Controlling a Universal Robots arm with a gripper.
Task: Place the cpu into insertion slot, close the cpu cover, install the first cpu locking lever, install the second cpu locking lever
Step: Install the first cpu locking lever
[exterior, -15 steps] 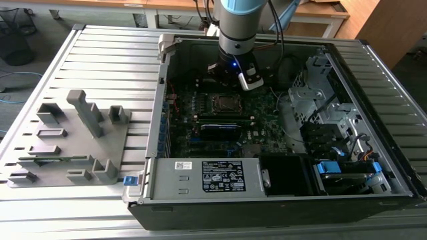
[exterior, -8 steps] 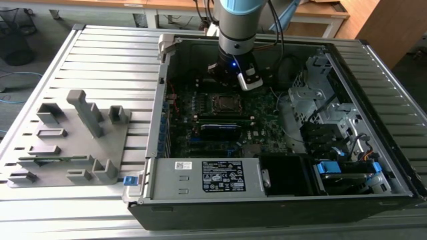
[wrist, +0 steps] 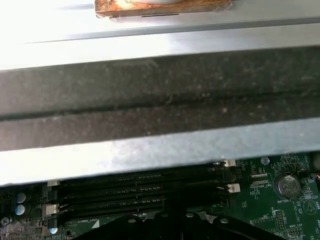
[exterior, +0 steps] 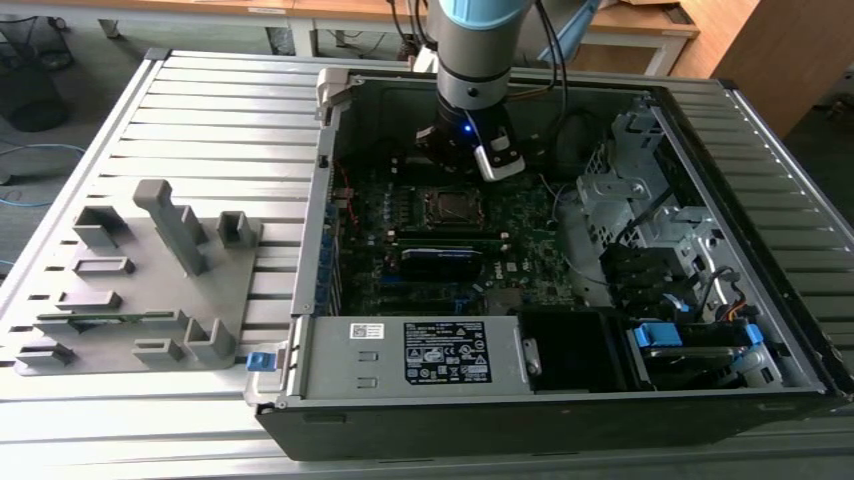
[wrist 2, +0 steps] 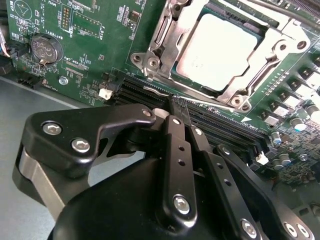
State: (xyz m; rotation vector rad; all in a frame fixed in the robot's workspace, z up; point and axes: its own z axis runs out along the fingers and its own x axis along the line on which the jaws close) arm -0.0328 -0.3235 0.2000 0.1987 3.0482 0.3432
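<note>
In the second wrist view the cpu [wrist 2: 223,46] lies flat in the insertion slot [wrist 2: 150,62], pale silver face up. The cpu cover [wrist 2: 260,62] is down around it, and its window frames the chip. A metal lever [wrist 2: 162,27] runs along one side of the socket. My gripper [wrist 2: 175,106] hovers just off the socket's edge, over the black memory slots [wrist 2: 215,125]. Its black fingers [wrist 2: 176,150] are shut with nothing between them. In the exterior view the gripper [exterior: 471,160] hangs inside the open computer case, just behind the insertion slot [exterior: 451,205].
The case wall [wrist: 160,95] stands close behind the gripper. A coin battery [wrist 2: 46,47] sits on the green board. A black card [exterior: 441,262], a power supply [exterior: 427,352] and drive cages [exterior: 641,200] fill the case. A grey fixture [exterior: 140,285] lies at the exterior view's left.
</note>
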